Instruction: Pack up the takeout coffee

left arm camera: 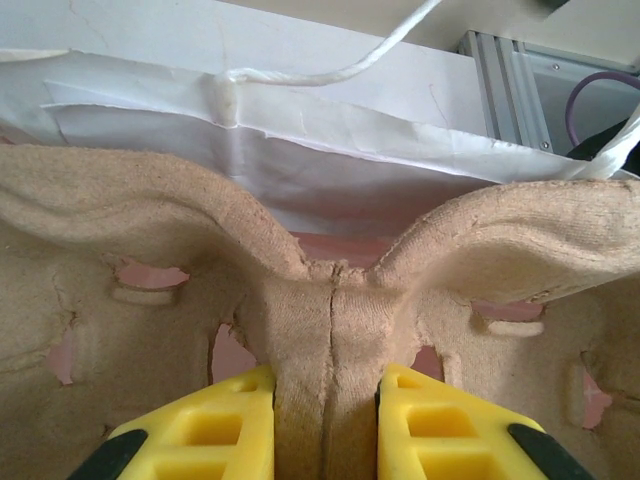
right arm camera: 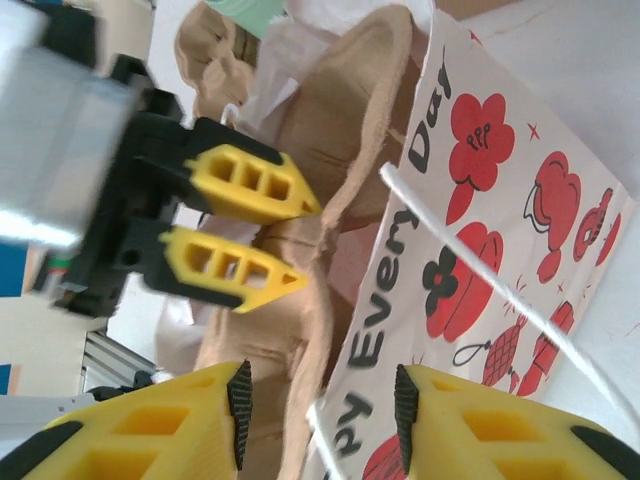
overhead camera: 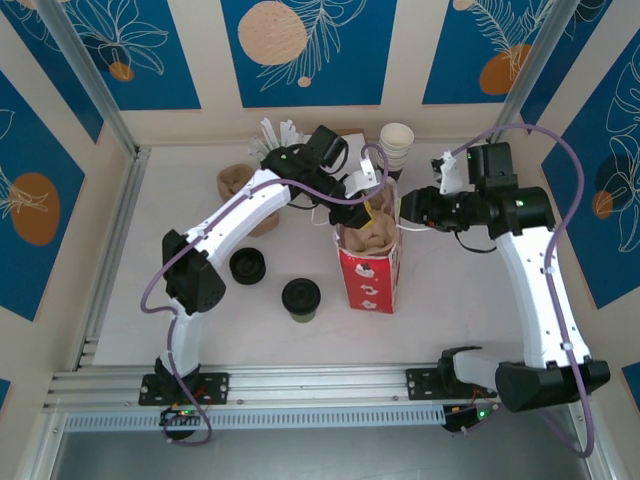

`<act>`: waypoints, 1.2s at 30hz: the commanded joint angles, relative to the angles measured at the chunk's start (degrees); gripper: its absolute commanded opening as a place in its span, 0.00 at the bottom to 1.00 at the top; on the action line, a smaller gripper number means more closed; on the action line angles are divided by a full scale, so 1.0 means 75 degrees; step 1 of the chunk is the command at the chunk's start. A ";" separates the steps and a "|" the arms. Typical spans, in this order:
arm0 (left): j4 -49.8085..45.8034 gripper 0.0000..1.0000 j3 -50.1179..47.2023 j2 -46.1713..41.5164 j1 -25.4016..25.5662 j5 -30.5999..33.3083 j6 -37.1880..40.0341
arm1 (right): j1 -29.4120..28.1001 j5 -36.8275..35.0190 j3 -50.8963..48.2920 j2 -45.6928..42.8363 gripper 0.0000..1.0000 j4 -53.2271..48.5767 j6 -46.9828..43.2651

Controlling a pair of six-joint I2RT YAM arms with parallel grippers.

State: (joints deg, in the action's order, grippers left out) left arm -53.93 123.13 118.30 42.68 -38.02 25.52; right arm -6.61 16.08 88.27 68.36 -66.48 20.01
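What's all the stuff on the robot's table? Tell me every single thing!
paper takeout bag: one, red and white with white string handles, middle of the table.
moulded pulp cup carrier: one, tan, standing inside the bag.
small paper coffee cup with a round black lid: one, olive-green side, left of the bag.
round black lid: one, black, further left; I cannot tell if a cup is under it.
stack of paper cups: one stack, white, at the back.
cup of white sticks: one, pale green, back left.
second pulp carrier: one, tan, back left.
left end effector: one, yellow fingers, shut on the carrier's middle ridge.
right end effector: one, yellow fingers, open at the bag's rim.
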 commanded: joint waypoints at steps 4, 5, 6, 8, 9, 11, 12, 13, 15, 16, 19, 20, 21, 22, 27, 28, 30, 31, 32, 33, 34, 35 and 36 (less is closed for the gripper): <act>0.0124 0.21 -0.0259 0.0173 0.0102 0.0347 -0.0292 | 0.0225 -0.0008 0.0477 -0.0733 0.45 -0.1108 0.0532; 0.0113 0.21 -0.0263 0.0178 0.0119 0.0382 -0.0291 | 0.0225 0.0053 0.0443 -0.0841 0.45 -0.1181 0.0623; 0.0116 0.21 -0.0276 0.0188 0.0134 0.0434 -0.0307 | 0.0225 0.0102 0.0357 -0.0954 0.45 -0.1214 0.0737; 0.0146 0.21 -0.0280 0.0205 0.0193 0.0581 -0.0352 | 0.0214 0.0278 0.0047 -0.1181 0.45 -0.1118 0.0982; 0.0166 0.21 -0.0281 0.0226 0.0213 0.0656 -0.0370 | 0.0218 0.0369 -0.0230 -0.1312 0.45 -0.0978 0.1082; 0.0215 0.20 -0.0313 0.0257 0.0268 0.0870 -0.0456 | 0.0208 0.0474 -0.0784 -0.1520 0.45 -0.0646 0.1402; 0.0208 0.20 -0.0332 0.0275 0.0291 0.0970 -0.0486 | 0.0202 0.0561 -0.1075 -0.1606 0.45 -0.0468 0.1577; 0.0207 0.20 -0.0333 0.0292 0.0293 0.1059 -0.0525 | 0.0203 0.0654 -0.1325 -0.1693 0.45 -0.0290 0.1721; 0.0229 0.20 -0.0348 0.0305 0.0317 0.1143 -0.0616 | 0.0184 0.0687 -0.1745 -0.1824 0.44 0.0028 0.2001; 0.0253 0.20 -0.0350 0.0312 0.0322 0.1165 -0.0654 | 0.0173 0.0698 -0.1932 -0.1885 0.45 0.0167 0.2155; 0.0322 0.20 -0.0352 0.0270 0.0346 0.1204 -0.0819 | 0.0132 0.0834 -0.2278 -0.1998 0.44 0.0482 0.2412; 0.0346 0.19 -0.0367 0.0264 0.0356 0.1223 -0.0882 | 0.0113 0.0876 -0.2360 -0.2029 0.44 0.0567 0.2450; 0.0376 0.19 -0.0365 0.0246 0.0347 0.1236 -0.0946 | 0.0086 0.0880 -0.2440 -0.2030 0.44 0.0621 0.2485; 0.0410 0.19 -0.0371 0.0235 0.0347 0.1258 -0.1004 | 0.0067 0.0880 -0.2498 -0.2027 0.44 0.0636 0.2488; 0.0543 0.19 -0.0417 0.0220 0.0354 0.1300 -0.1293 | -0.0030 0.0802 -0.2756 -0.2024 0.44 0.0614 0.2488; 0.0557 0.19 -0.0412 0.0217 0.0351 0.1301 -0.1325 | -0.0048 0.0798 -0.2808 -0.2033 0.43 0.0612 0.2500; 0.0570 0.19 -0.0420 0.0216 0.0359 0.1318 -0.1354 | -0.0067 0.0749 -0.2851 -0.2042 0.43 0.0547 0.2461; 0.0579 0.19 -0.0422 0.0200 0.0359 0.1351 -0.1363 | -0.0079 0.0682 -0.2878 -0.2039 0.42 0.0493 0.2426; 0.0571 0.19 -0.0422 0.0199 0.0357 0.1379 -0.1358 | -0.0079 0.0627 -0.2897 -0.2038 0.41 0.0437 0.2392; 0.0570 0.19 -0.0418 0.0188 0.0364 0.1418 -0.1331 | -0.0078 0.0556 -0.2899 -0.2036 0.39 0.0339 0.2332; 0.0548 0.19 -0.0412 0.0188 0.0352 0.1484 -0.1296 | -0.0079 0.0520 -0.2898 -0.2046 0.38 0.0229 0.2248; 0.0525 0.19 -0.0384 0.0188 0.0350 0.1544 -0.1260 | -0.0079 0.0497 -0.2904 -0.2043 0.37 0.0145 0.2184; 0.0483 0.19 -0.0360 0.0188 0.0353 0.1591 -0.1241 | -0.0070 0.0472 -0.2932 -0.2053 0.35 0.0074 0.2122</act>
State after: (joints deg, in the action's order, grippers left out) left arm -47.48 121.12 118.37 45.17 -29.69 16.97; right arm -6.81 20.14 67.35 53.78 -62.37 37.34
